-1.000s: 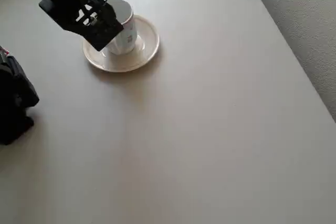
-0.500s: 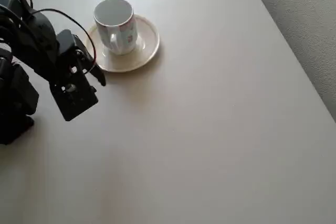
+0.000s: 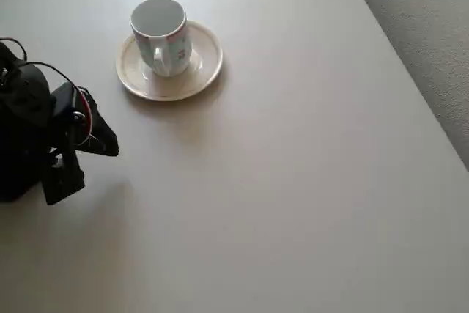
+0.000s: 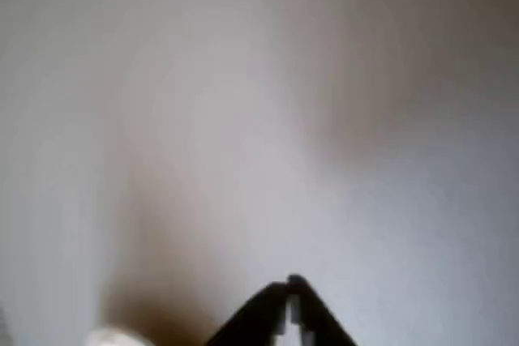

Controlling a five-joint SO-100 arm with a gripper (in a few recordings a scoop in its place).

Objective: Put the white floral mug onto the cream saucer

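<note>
The white floral mug point(image 3: 162, 34) stands upright on the cream saucer point(image 3: 201, 67) at the upper left of the overhead view, its handle toward the picture's bottom. My black gripper point(image 3: 99, 135) is folded back at the left edge, well below and left of the saucer and apart from it. The gripper point(image 4: 289, 288) is open over bare table, its two tips apart with nothing between them.
The beige table point(image 3: 293, 181) stretches wide to the right and below the saucer. Its right edge runs diagonally at the upper right, with grey carpet point(image 3: 432, 27) beyond. The arm's black base point(image 3: 18, 152) sits at the left edge.
The gripper has let go of the mug and drawn back down and left toward the base. The mug stays on the saucer.
</note>
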